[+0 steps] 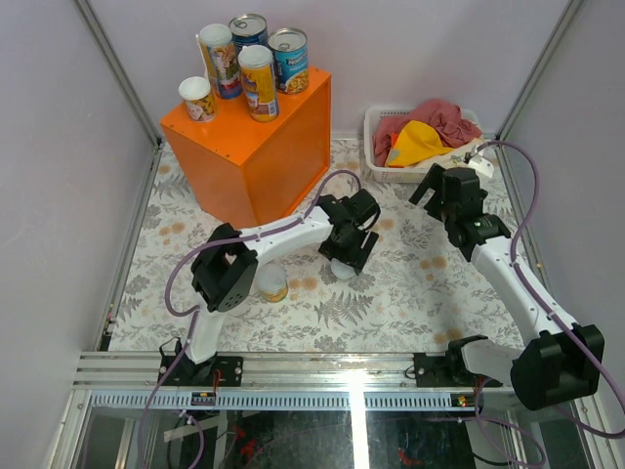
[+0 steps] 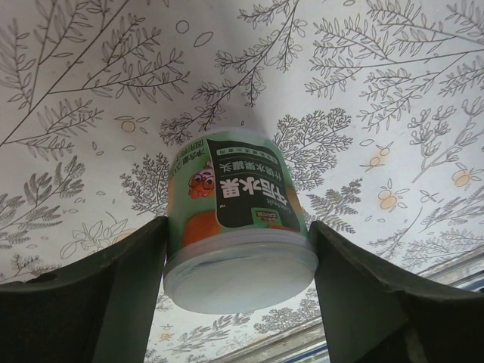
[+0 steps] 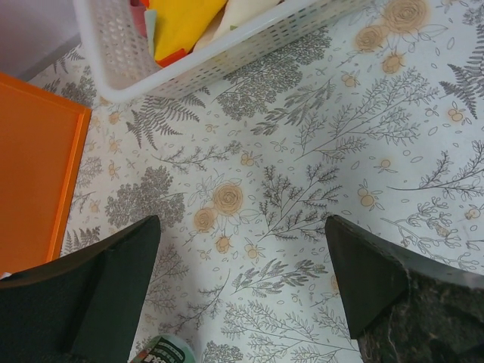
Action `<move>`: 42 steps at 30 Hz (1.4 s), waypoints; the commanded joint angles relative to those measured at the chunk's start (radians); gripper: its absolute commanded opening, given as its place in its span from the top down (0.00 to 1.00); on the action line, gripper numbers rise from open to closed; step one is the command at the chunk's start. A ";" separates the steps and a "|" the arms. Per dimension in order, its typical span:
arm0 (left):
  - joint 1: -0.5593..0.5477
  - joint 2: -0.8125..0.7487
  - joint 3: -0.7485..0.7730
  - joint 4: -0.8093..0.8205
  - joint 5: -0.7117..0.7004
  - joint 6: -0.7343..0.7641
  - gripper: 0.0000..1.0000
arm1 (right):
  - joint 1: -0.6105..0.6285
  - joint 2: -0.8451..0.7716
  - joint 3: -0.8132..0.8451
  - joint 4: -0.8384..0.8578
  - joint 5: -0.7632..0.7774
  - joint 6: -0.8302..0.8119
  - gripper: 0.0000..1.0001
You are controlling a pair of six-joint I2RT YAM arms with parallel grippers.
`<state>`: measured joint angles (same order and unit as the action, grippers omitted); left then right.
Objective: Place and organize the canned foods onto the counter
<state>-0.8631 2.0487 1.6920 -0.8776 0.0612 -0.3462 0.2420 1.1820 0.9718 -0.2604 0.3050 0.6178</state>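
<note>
Standing at the far left of the tabletop (image 1: 410, 293), your orange counter (image 1: 264, 166) carried five cans (image 1: 259, 83). Your right gripper (image 3: 242, 227) hung with jaws apart above the tabletop; your left gripper (image 2: 236, 227) was clamped on a green-labelled can (image 2: 238, 197). One small can (image 1: 273, 285) stood beside the left arm.

Top external: high behind the arm bases (image 1: 200, 369), facing down. Left wrist: close on a green-labelled can (image 2: 238, 219). Right wrist: farther, same can at lower left.

Your left arm reaches forward and low, its gripper (image 2: 237, 231) pinching the can (image 2: 240, 198) between both fingers. Your right gripper (image 3: 240, 227) hangs wide apart, arm stretched forward.
</note>
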 commanded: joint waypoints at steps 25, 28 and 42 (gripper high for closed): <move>0.006 0.032 0.071 0.054 0.049 0.112 0.18 | -0.031 -0.025 -0.002 0.021 0.024 0.058 0.04; 0.010 0.005 0.053 0.097 0.030 0.104 0.17 | -0.032 -0.027 0.005 0.016 0.024 0.054 0.05; 0.005 -0.343 -0.458 0.560 -0.143 -0.068 0.17 | -0.031 -0.047 0.016 -0.006 0.018 0.042 0.05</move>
<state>-0.8566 1.8053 1.3823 -0.5549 0.0006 -0.3344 0.2146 1.1671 0.9646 -0.2626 0.3050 0.6701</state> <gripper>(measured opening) 0.829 0.949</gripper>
